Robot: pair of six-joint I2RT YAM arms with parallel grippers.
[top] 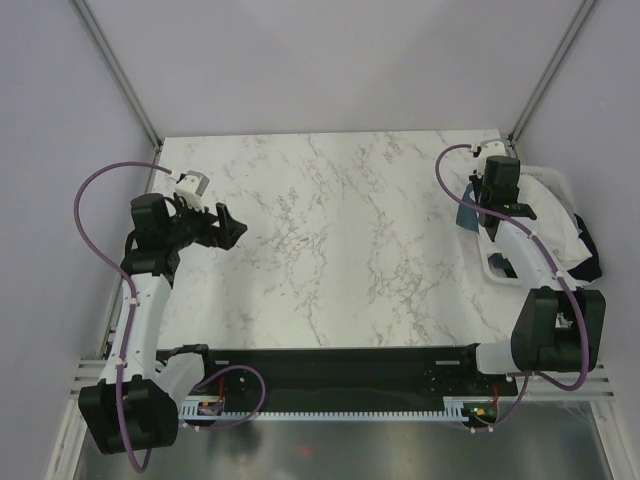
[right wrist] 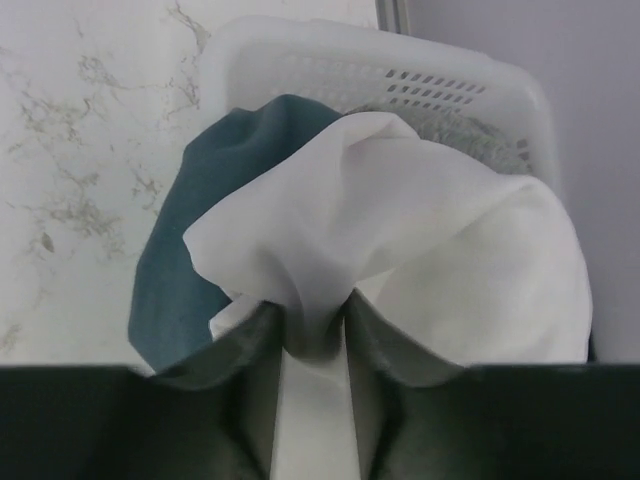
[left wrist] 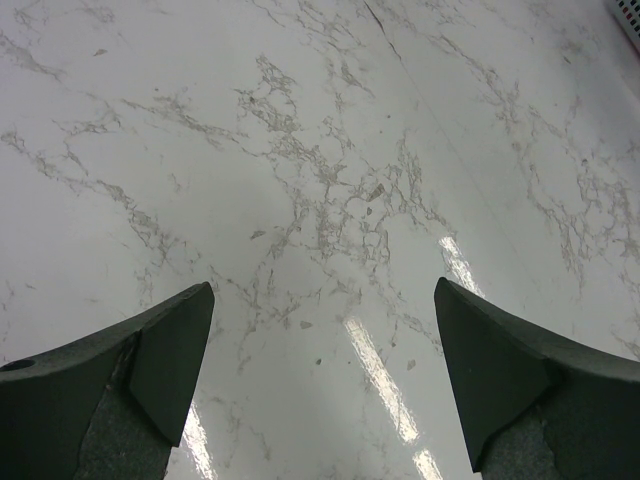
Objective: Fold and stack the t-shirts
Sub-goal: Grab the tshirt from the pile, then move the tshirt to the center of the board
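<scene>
White t-shirt (right wrist: 420, 240) heaped over teal t-shirt (right wrist: 195, 230) in bin (right wrist: 330, 60): pinches its fold with right gripper (right wrist: 312, 320), likely for lifting out; holds left gripper (left wrist: 325, 330) spread wide, empty, above marble (left wrist: 300, 150).

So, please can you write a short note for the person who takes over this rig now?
Left gripper: jaws wide open, empty, over the marble table.
Right gripper: jaws closed on a fold of the white t-shirt, at the bin.
Shirts: the white one, teal t-shirt, grey t-shirt and black cloth all sit in or over the bin at the table's right edge.
Done: nothing folded or stacked yet.
Left: pull each shirt out, fold it, stack it.
</scene>
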